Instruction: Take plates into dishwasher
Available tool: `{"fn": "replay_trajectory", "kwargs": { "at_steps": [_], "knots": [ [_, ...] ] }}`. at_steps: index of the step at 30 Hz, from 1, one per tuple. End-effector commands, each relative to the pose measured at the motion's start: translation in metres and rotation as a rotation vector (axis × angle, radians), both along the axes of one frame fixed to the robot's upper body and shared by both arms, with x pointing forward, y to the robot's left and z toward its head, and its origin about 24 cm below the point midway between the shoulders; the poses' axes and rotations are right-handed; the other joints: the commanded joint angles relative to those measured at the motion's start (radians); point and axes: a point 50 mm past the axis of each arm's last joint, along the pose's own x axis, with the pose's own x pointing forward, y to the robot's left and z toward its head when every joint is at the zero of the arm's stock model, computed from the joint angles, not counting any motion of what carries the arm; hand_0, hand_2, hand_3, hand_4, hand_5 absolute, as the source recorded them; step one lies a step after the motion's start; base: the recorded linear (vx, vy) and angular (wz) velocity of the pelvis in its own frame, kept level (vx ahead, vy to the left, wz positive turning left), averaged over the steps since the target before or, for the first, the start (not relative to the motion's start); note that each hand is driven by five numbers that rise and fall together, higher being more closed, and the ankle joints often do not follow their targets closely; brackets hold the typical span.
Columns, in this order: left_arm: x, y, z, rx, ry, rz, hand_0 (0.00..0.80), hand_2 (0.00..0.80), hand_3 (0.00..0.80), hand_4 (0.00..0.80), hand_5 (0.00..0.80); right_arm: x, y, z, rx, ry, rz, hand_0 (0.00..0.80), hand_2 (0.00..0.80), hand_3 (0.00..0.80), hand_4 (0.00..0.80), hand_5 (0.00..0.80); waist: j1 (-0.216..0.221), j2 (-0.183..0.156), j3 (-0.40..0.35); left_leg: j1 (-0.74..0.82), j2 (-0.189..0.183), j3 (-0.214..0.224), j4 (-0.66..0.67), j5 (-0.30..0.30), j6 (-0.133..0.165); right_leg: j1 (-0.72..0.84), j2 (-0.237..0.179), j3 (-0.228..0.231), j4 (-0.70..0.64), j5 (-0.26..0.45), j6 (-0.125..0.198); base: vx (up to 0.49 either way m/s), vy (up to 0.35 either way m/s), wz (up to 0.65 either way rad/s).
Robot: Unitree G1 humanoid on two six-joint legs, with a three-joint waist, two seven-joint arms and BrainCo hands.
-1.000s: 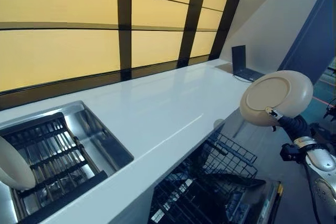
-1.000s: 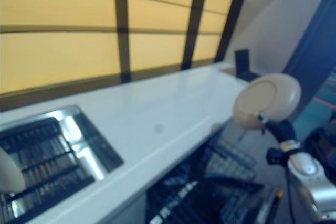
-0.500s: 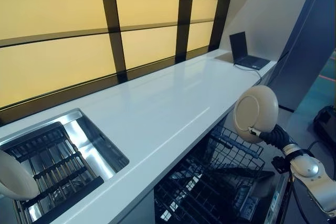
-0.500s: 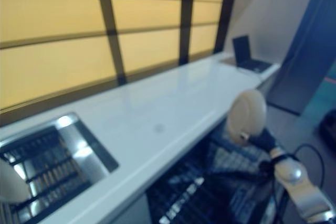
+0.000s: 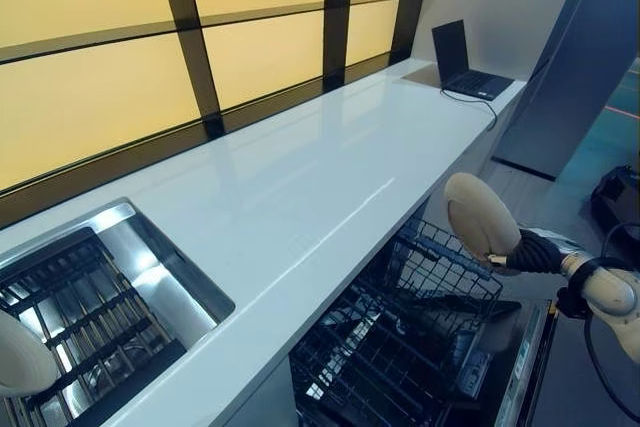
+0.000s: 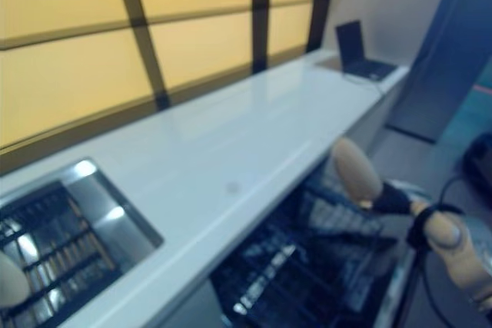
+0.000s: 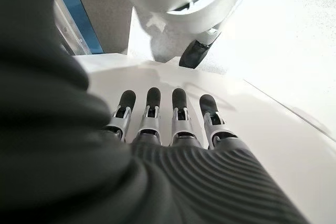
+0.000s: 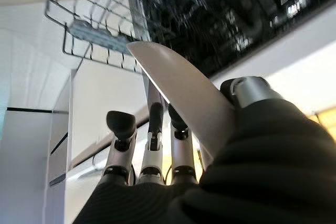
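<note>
Right hand (image 5: pixel 532 252) at 3 o'clock, thumb and fingers pinched on the rim of a beige plate (image 5: pixel 478 215). Plate held on edge, tilted, in the air over the far end of the open dishwasher's wire rack (image 5: pixel 415 322); not yet touching the wires.

Step in hand, as I read it: lowering the plate into the rack. To do it well: keep the plate edge-on, line its rim up with a gap between tines, go down slowly, and let go only once the rim sits between wires. Risk: the rim catching the rack's raised edge.

Rack: no dishes that I can make out.

Sink (image 5: pixel 175 287) at 8 o'clock: dark grid in its basin, second plate (image 5: pixel 22 357) leaning at its near corner.

Left hand (image 7: pixel 168 124): fingers straight, holding nothing.
</note>
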Motion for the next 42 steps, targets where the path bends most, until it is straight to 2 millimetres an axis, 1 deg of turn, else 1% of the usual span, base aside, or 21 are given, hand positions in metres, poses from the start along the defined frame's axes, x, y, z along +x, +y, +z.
{"fn": "replay_trajectory", "kwargs": {
  "at_steps": [1, 4, 5, 7, 8, 14, 20, 26, 31, 36, 42],
  "knots": [
    [0.049, 0.026, 0.025, 0.075, -0.134, -0.014, 0.0, 0.0, 0.0, 0.0, 0.0, 0.0, 0.02, 0.011, -0.093, 0.112, 0.157, 0.8, 0.8, 0.8, 0.8, 0.8, 0.006, -0.084, -0.005, -0.005, -0.021, -0.008, 0.008, -0.038, 0.017, -0.044, 0.028, 0.024, 0.043, 0.004, 0.019, -0.033, 0.025, -0.02],
    [0.052, 0.029, 0.027, 0.081, -0.139, -0.015, 0.0, 0.0, 0.0, 0.0, 0.0, -0.002, 0.019, 0.0, -0.08, 0.222, 0.159, 0.8, 0.8, 0.8, 0.8, 0.8, 0.004, -0.089, 0.003, -0.003, -0.02, -0.003, 0.008, -0.036, 0.014, -0.047, 0.026, 0.019, 0.042, 0.008, 0.02, -0.01, 0.009, -0.01],
    [0.053, 0.031, 0.028, 0.084, -0.138, -0.016, 0.0, 0.0, 0.0, 0.0, 0.0, -0.003, 0.017, -0.008, -0.061, 0.286, 0.155, 0.8, 0.8, 0.8, 0.8, 0.8, 0.001, -0.092, 0.006, 0.001, -0.018, 0.001, 0.006, -0.035, 0.011, -0.046, 0.023, 0.014, 0.041, 0.011, 0.022, 0.0, 0.0, 0.0],
    [0.051, 0.033, 0.028, 0.086, -0.132, -0.014, 0.0, 0.0, 0.0, 0.0, 0.0, -0.005, 0.016, -0.016, -0.043, 0.332, 0.162, 0.8, 0.8, 0.8, 0.8, 0.8, -0.001, -0.094, 0.006, 0.005, -0.017, 0.005, 0.005, -0.035, 0.009, -0.043, 0.022, 0.011, 0.039, 0.011, 0.023, 0.0, 0.0, 0.0],
    [0.05, 0.034, 0.028, 0.09, -0.127, -0.013, 0.0, 0.0, 0.0, 0.0, 0.0, -0.007, 0.017, -0.023, -0.024, 0.385, 0.173, 0.8, 0.8, 0.8, 0.8, 0.8, -0.003, -0.098, 0.005, 0.008, -0.017, 0.009, 0.005, -0.035, 0.009, -0.041, 0.021, 0.009, 0.037, 0.012, 0.024, 0.0, 0.0, 0.0],
    [0.054, 0.037, 0.03, 0.094, -0.128, -0.023, 0.0, 0.0, 0.0, 0.0, 0.0, -0.012, 0.018, -0.047, -0.038, 0.503, 0.189, 0.8, 0.8, 0.8, 0.8, 0.8, -0.007, -0.101, 0.014, 0.014, -0.013, 0.022, 0.005, -0.035, 0.007, -0.036, 0.016, 0.003, 0.03, 0.017, 0.027, 0.0, 0.0, 0.0],
    [0.056, 0.037, 0.031, 0.09, -0.124, -0.036, 0.0, 0.0, 0.0, 0.0, 0.0, -0.012, 0.019, -0.054, -0.028, 0.544, 0.19, 0.8, 0.8, 0.8, 0.8, 0.8, -0.015, -0.097, 0.02, 0.017, -0.011, 0.034, 0.002, -0.034, 0.001, -0.036, 0.013, 0.004, 0.022, 0.023, 0.03, 0.005, 0.005, -0.06],
    [0.051, 0.034, 0.027, 0.083, -0.108, -0.047, 0.0, 0.0, 0.0, 0.0, 0.0, -0.013, 0.024, -0.06, 0.002, 0.565, 0.218, 0.8, 0.8, 0.8, 0.8, 0.8, -0.022, -0.088, 0.022, 0.017, -0.011, 0.042, -0.004, -0.032, -0.004, -0.038, 0.009, 0.003, 0.011, 0.031, 0.036, 0.001, 0.003, -0.06],
    [0.054, 0.031, 0.028, 0.076, -0.116, -0.053, 0.0, 0.0, 0.0, 0.0, 0.0, -0.012, 0.034, -0.061, 0.023, 0.583, 0.282, 0.8, 0.8, 0.8, 0.8, 0.8, -0.025, -0.083, 0.027, 0.016, -0.009, 0.049, -0.004, -0.033, -0.007, -0.041, 0.007, 0.001, 0.005, 0.036, 0.038, -0.011, 0.007, -0.04],
    [0.053, 0.028, 0.027, 0.066, -0.113, -0.065, 0.0, 0.0, 0.0, 0.0, 0.0, -0.015, 0.049, -0.057, 0.037, 0.593, 0.362, 0.8, 0.8, 0.8, 0.8, 0.8, -0.025, -0.08, 0.02, 0.019, -0.011, 0.053, -0.004, -0.035, -0.008, -0.037, 0.006, -0.001, 0.001, 0.036, 0.038, 0.006, 0.009, -0.09],
    [0.055, 0.025, 0.026, 0.065, -0.103, -0.078, 0.0, 0.0, 0.0, 0.0, 0.0, -0.014, 0.064, -0.049, 0.002, 0.54, 0.433, 0.8, 0.8, 0.8, 0.8, 0.8, -0.021, -0.081, 0.012, 0.022, -0.009, 0.056, -0.004, -0.037, -0.009, -0.036, 0.004, -0.007, 0.0, 0.037, 0.039, 0.0, 0.0, 0.0]
  ]
}}
